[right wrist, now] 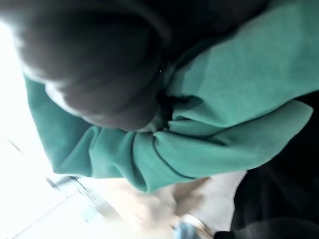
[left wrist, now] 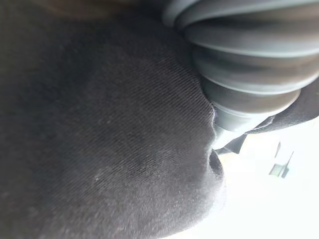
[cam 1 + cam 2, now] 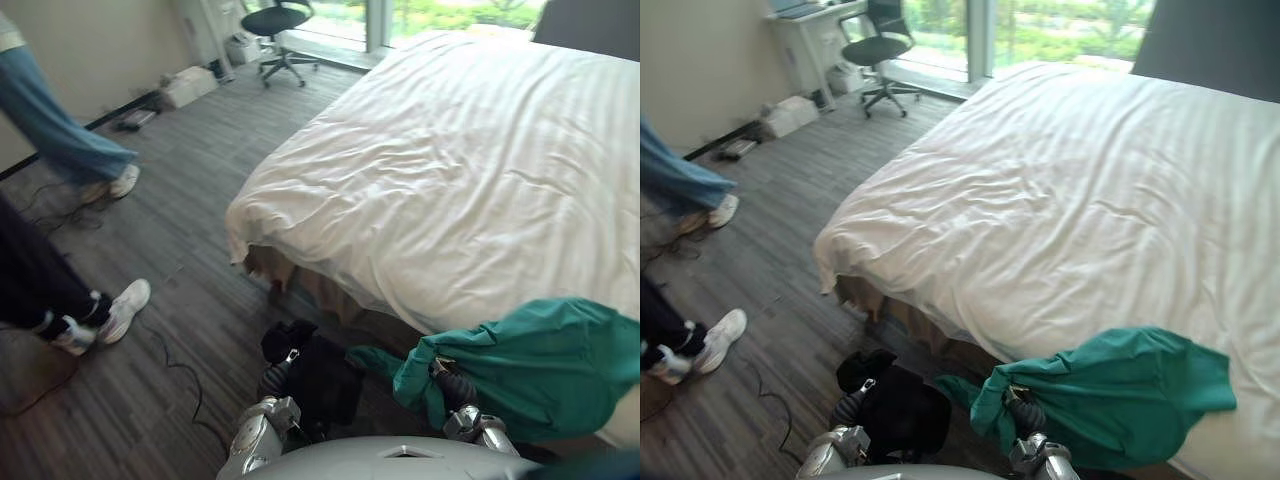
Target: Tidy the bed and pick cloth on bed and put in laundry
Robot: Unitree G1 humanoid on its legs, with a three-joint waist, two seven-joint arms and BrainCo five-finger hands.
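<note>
A white duvet covers the bed (image 3: 470, 170), lying fairly smooth with a few creases. A green cloth (image 3: 540, 360) lies bunched over the bed's near edge, gripped in my right hand, whose ribbed wrist cover (image 3: 455, 385) pokes out from under it. The right wrist view has the same green cloth (image 1: 224, 114) folded close against the hand. A black cloth (image 3: 320, 375) hangs in a clump off my left hand (image 3: 272, 380), low beside the bed over the floor. Close up, the black cloth (image 2: 99, 139) lies against the left wrist cover (image 2: 249, 64).
Two people stand on the wooden floor to the left: one in blue jeans (image 3: 60, 130), one in dark trousers and white shoes (image 3: 120, 310). An office chair (image 3: 278, 25) and white boxes (image 3: 188, 85) stand by the far wall near the window.
</note>
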